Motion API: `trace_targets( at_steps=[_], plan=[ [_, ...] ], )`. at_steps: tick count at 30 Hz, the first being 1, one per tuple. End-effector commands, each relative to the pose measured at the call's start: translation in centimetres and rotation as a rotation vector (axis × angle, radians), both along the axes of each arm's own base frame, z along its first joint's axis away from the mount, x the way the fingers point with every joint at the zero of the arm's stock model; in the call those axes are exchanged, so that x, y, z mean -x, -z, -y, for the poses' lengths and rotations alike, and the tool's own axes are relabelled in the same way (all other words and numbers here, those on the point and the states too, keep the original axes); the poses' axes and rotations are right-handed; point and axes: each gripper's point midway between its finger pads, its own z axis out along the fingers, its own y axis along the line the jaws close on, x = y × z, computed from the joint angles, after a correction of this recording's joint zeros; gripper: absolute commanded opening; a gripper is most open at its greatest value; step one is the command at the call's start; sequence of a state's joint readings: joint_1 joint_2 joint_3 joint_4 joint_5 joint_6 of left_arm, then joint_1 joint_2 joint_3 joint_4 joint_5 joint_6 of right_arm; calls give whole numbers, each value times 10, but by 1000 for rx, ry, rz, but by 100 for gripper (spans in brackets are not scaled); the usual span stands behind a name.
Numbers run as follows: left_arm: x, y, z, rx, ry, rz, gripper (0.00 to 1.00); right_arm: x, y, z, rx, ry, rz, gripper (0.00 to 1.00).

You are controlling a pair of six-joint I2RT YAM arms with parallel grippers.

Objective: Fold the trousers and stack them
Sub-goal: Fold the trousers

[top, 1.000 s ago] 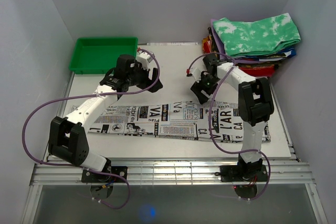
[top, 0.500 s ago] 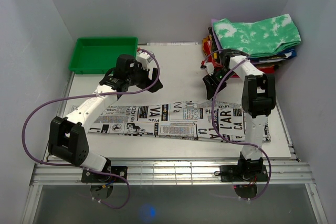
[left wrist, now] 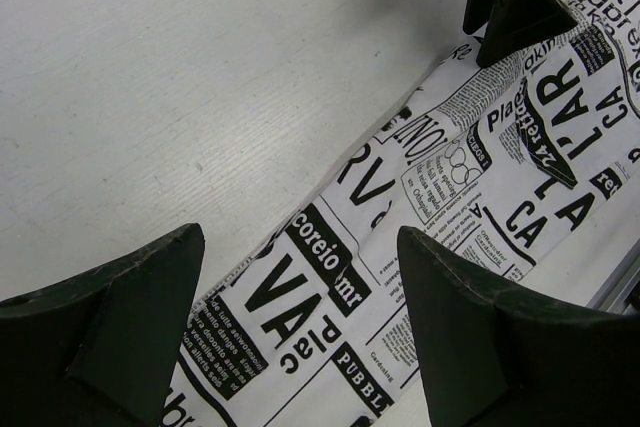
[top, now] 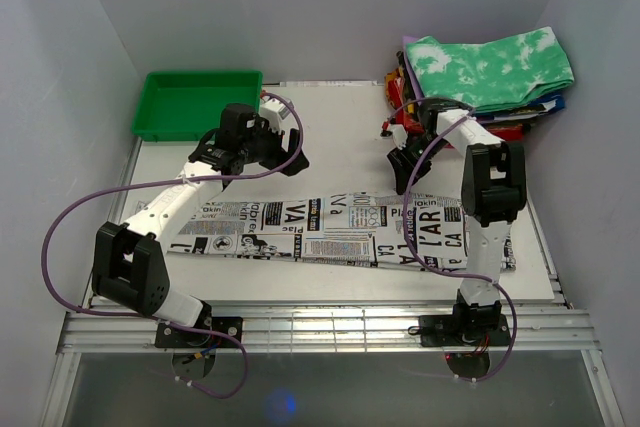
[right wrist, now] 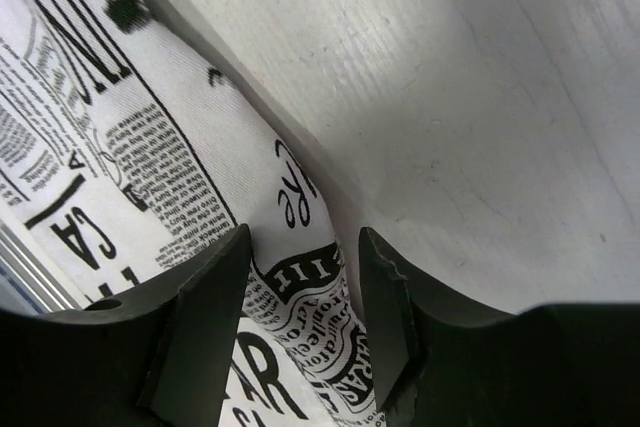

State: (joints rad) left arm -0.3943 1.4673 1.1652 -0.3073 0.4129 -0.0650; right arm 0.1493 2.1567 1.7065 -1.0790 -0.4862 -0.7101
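The trousers [top: 330, 232], white with black newspaper print, lie flat in a long band across the near part of the table. My left gripper [top: 290, 159] hovers open above their far edge, left of the middle. In the left wrist view its wide-apart fingertips [left wrist: 300, 247] frame the printed cloth [left wrist: 520, 147] with nothing between them. My right gripper [top: 405, 175] is down at the far edge further right. In the right wrist view its fingers [right wrist: 303, 247] stand half-closed astride the raised edge of the trousers [right wrist: 120, 147], with small gaps still showing.
A green tray [top: 195, 102] sits at the back left. A stack of folded clothes topped by a green-and-white tie-dye piece [top: 490, 67] stands at the back right, close behind my right arm. Bare white table [top: 340, 137] lies between them. Purple cables loop off both arms.
My right gripper has shifted right along the trousers' far edge, and its jaws have narrowed around the cloth. The left arm has not moved.
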Motion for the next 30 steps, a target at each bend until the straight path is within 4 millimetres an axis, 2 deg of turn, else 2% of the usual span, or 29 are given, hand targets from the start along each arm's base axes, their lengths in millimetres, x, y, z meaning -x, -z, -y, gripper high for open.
trace_targets(
  at_steps=[1, 4, 8, 12, 13, 16, 18, 19, 20, 22, 25, 26, 28, 29, 30],
  plan=[
    [1, -11, 1, 23, 13, 10, 89, 12, 0, 12, 48, -15, 19, 54],
    [3, -10, 1, 23, 14, 7, 88, -3, -8, 12, 67, -14, 140, 54],
    [5, -10, 1, 25, 20, 4, 88, -9, -7, 11, 92, -47, 150, 49],
    [4, -11, -1, 13, 18, 10, 88, 6, -1, 6, 66, -143, 94, 46],
    [3, -11, -1, 10, 20, 12, 88, 15, -2, 5, 66, -164, 62, 46],
    [5, -7, -4, 4, 19, 4, 89, 26, -5, 0, 63, -225, 61, 43],
    [5, -6, -4, 3, 17, 1, 88, 27, -8, -3, 69, -242, 81, 27],
    [5, -5, -4, 3, 17, 1, 88, 26, -10, -5, 70, -241, 91, 13],
    [5, -6, -5, 3, 16, 3, 88, 21, -17, -7, 67, -235, 118, 8],
    [3, -7, -6, 1, 4, 11, 88, 16, -27, -10, 62, -226, 152, 8],
    [1, -8, -8, 1, -17, 11, 87, 7, -53, -13, 51, -211, 249, 8],
    [-1, -12, -8, 11, -32, 10, 86, 7, -70, -14, 45, -205, 304, 8],
    [0, -18, -5, 30, -26, -1, 83, 10, -74, -12, 49, -209, 371, 8],
    [1, -23, -3, 47, -26, 1, 82, 13, -90, -11, 52, -216, 444, 8],
    [2, -27, -1, 75, -27, -3, 81, 22, -77, -11, 72, -243, 461, 8]
  ],
)
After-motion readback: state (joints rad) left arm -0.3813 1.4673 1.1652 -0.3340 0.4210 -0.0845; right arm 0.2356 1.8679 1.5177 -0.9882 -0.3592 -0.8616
